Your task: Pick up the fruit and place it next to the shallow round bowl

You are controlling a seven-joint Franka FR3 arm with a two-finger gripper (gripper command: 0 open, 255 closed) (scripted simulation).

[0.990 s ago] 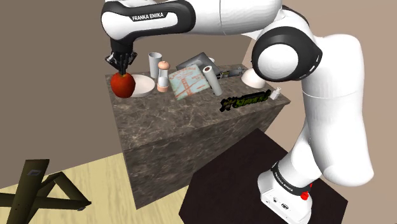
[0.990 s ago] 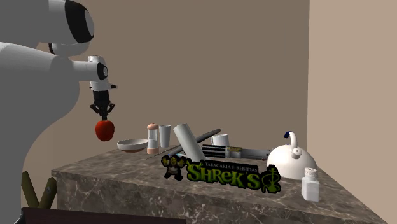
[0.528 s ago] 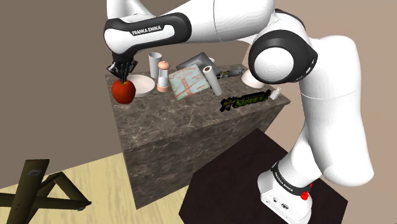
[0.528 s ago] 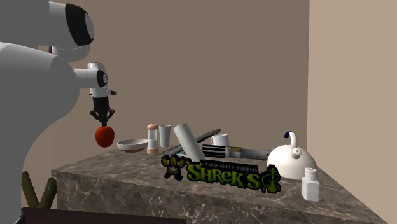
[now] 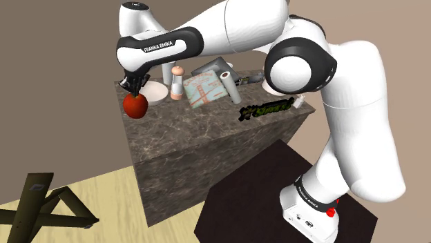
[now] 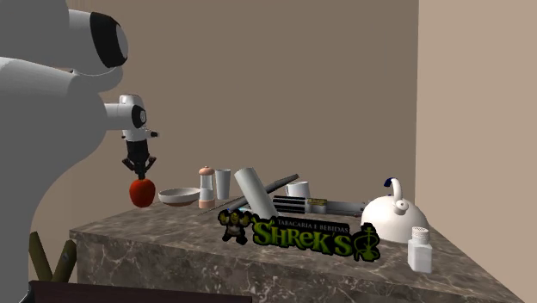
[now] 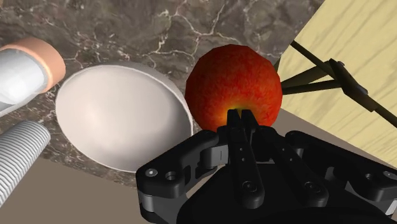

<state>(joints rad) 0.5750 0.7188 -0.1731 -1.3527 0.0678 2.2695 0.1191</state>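
Gripper (image 5: pixel 134 88) is clamped on the apple (image 5: pixel 135 105). It points straight down and is closed tight into the top of the fruit, which hangs below it. That's a narrow top pinch, not a grip round the body. My read is that it's fine for a slow vertical lowering but weak against any swing.

Apple location: at the counter (image 5: pixel 207 134) corner on the shoulder view's left, just beside the bowl (image 5: pixel 155 92). In the wrist view the apple (image 7: pixel 233 86) sits right at the bowl (image 7: pixel 121 114) rim, and I can't tell if they touch. In the second exterior view the apple (image 6: pixel 142 192) is down at about bowl (image 6: pixel 178 196) height. I can't tell whether it rests on the stone or hangs just above it.

Step in hand, as I judge it: the last bit of lowering and the release. Its position by the bowl already fits "next to".

Why this side: the shaker (image 5: pixel 178 81) and cup (image 5: pixel 168 69) stand close on the bowl's other side, so the corner is the free spot.

Risk: in the wrist view part of the apple overlaps the counter edge, with wooden floor (image 7: pixel 356 38) beyond. It's a round fruit with little margin, so if it rolls on release it could go over. The next move calls for confirmed contact before opening, then a straight lift.
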